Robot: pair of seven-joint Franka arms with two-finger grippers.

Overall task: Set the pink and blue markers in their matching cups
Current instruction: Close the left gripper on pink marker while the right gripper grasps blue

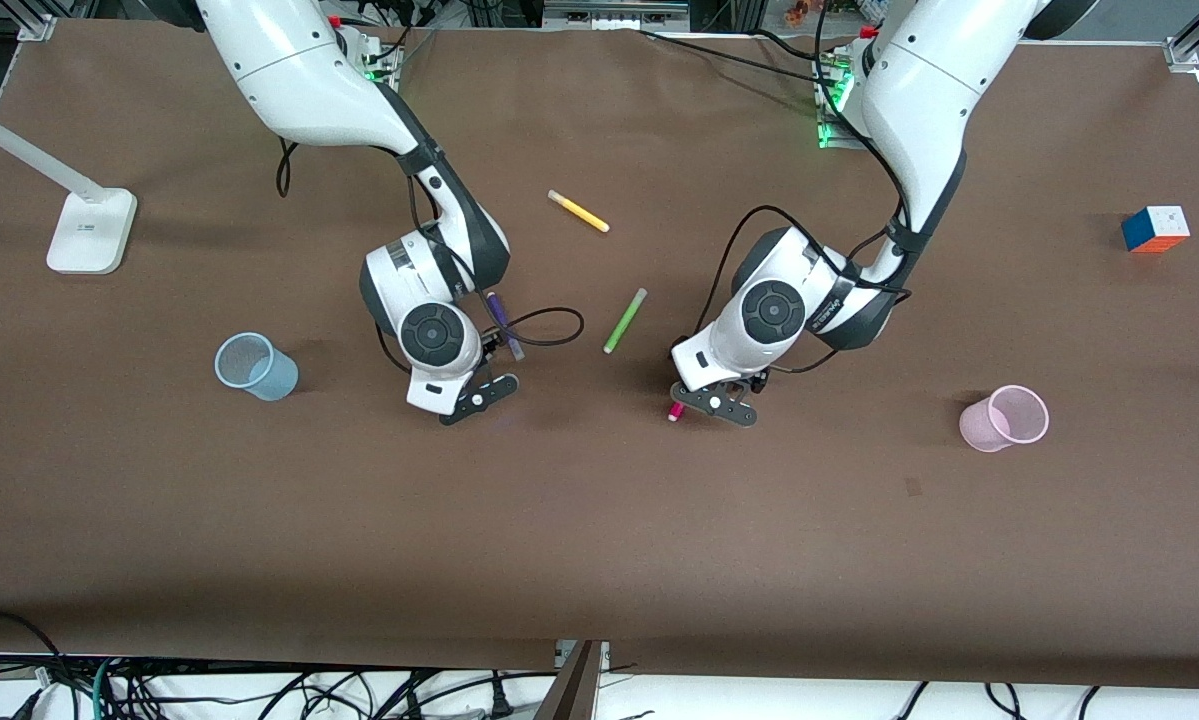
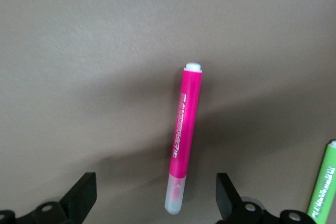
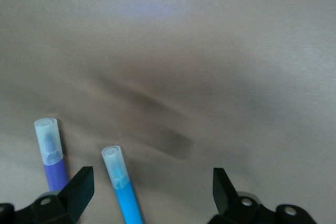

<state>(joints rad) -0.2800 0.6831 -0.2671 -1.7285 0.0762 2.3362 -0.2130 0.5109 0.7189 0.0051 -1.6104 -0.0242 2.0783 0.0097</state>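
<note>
The pink marker [image 2: 184, 140] lies flat on the brown table, its pale cap between the fingers of my open left gripper [image 2: 156, 203]. In the front view only its tip [image 1: 675, 411] shows beside the left gripper [image 1: 716, 402], which hangs low over it. The blue marker [image 3: 123, 192] lies between the fingers of my open right gripper [image 3: 152, 198], close to one finger; the front view hides it under the right gripper [image 1: 479, 395]. The pale blue cup [image 1: 255, 366] stands toward the right arm's end. The pale pink cup [image 1: 1005, 418] stands toward the left arm's end.
A darker purple pen [image 1: 504, 320] lies beside the blue marker and also shows in the right wrist view [image 3: 52, 156]. A lime-green pen [image 1: 625, 320] and a yellow pen [image 1: 579, 211] lie mid-table. A puzzle cube [image 1: 1155, 229] and a white lamp base [image 1: 89, 230] stand at the table's two ends.
</note>
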